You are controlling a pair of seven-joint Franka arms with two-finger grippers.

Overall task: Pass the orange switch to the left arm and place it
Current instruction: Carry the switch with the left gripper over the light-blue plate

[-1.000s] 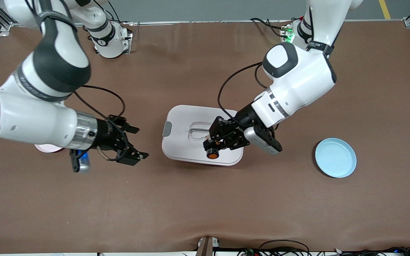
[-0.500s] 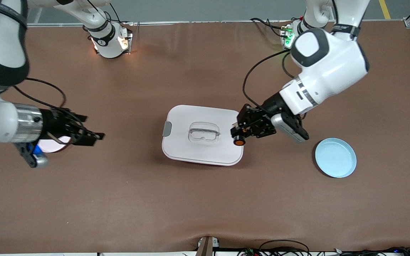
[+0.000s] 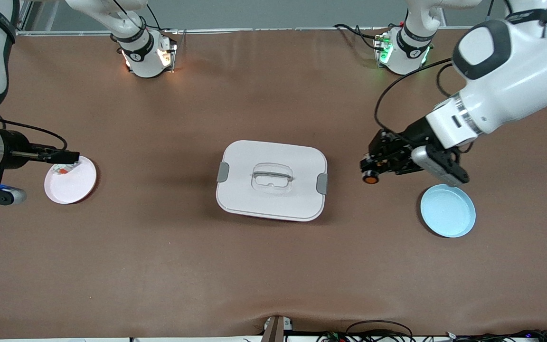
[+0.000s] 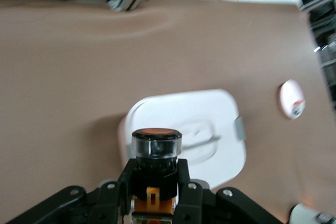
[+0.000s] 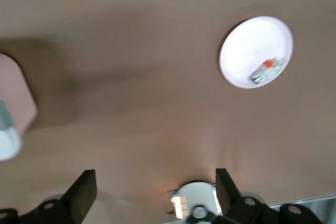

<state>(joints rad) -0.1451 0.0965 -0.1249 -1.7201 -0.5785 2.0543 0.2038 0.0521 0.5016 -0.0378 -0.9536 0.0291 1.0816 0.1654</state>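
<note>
The left arm reaches down from its base, elbow raised high and forearm angled low. Its left pincer (image 3: 371, 172) hangs in the air, fingers (image 4: 181, 182) clamped on the orange switch (image 3: 371, 177) with the orange face pointing outward. The right arm is drawn to its own end of the desk, forearm level, and its right pincer (image 3: 67, 154) hovers with fingers (image 5: 84, 190) spread wide apart.

Box (image 3: 271, 180) blocks table centre; bare table between box and blue plate (image 3: 447, 210).
</note>
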